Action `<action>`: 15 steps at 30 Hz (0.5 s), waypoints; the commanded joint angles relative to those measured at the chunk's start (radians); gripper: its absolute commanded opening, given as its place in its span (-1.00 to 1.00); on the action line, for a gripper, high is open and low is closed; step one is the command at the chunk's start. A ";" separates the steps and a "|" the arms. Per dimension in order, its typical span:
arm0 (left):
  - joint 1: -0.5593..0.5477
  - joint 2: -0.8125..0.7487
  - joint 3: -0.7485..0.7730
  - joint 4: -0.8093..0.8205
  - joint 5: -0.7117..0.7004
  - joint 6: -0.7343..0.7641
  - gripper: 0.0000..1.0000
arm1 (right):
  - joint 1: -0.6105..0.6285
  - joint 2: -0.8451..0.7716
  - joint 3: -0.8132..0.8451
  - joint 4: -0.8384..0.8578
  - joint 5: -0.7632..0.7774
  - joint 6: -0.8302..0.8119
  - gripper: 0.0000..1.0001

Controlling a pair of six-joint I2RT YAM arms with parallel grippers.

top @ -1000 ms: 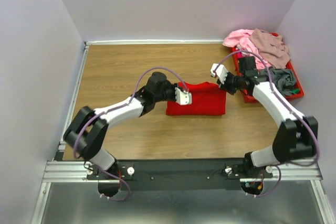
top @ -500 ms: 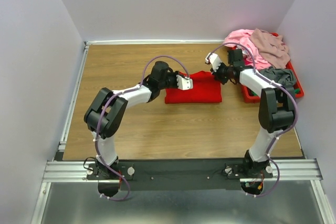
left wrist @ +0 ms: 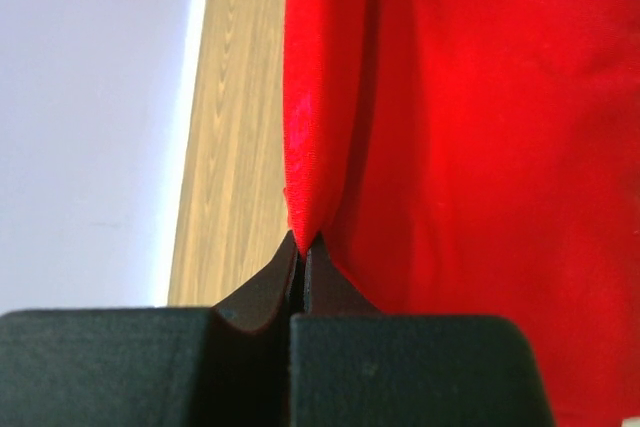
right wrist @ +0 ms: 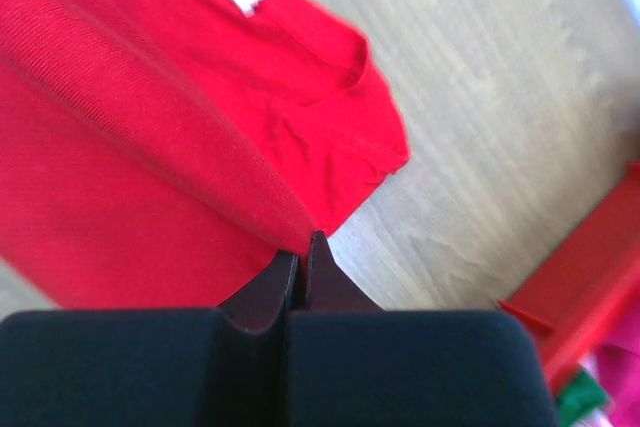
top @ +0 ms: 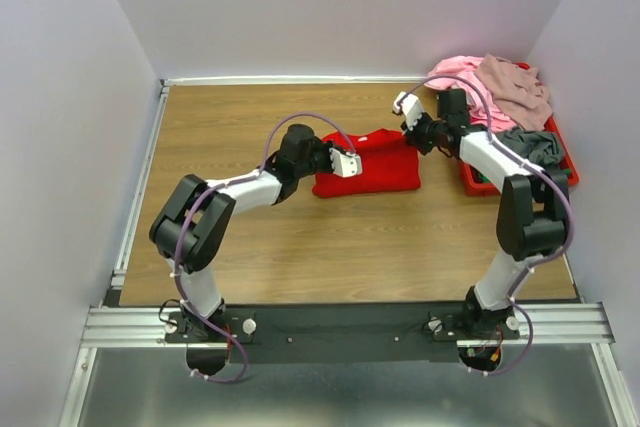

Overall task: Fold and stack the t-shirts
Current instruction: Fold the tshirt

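While left tool (left wrist: 303,243) and right tool (right wrist: 302,245) clamp its folds, soft red t-shirt (top: 385,167) creases.

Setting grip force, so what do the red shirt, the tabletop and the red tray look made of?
The red shirt: soft matte knit, likely cotton jersey; fine ribbing, limp folds. The tabletop: wood grain, smooth, perhaps laminate. The red tray: rigid, probably plastic; straight hard rim.

The red t-shirt (left wrist: 480,147) runs off the left wrist view's top and right edges. Heaped shirts (top: 500,82) bury most of the red tray (top: 571,165).
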 commanded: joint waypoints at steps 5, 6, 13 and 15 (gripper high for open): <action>0.016 -0.191 -0.095 0.080 -0.076 0.013 -1.00 | -0.014 -0.189 -0.072 0.002 -0.050 -0.012 -0.99; 0.016 -0.229 -0.115 0.079 -0.076 0.012 -1.00 | -0.013 -0.219 -0.080 0.000 -0.060 -0.012 -0.99; -0.021 -0.404 -0.202 -0.022 0.002 -0.016 -1.00 | -0.013 -0.389 -0.158 -0.100 -0.108 -0.049 -0.99; -0.046 -0.454 -0.230 -0.082 0.027 -0.025 -1.00 | -0.013 -0.449 -0.192 -0.156 -0.125 -0.082 -0.99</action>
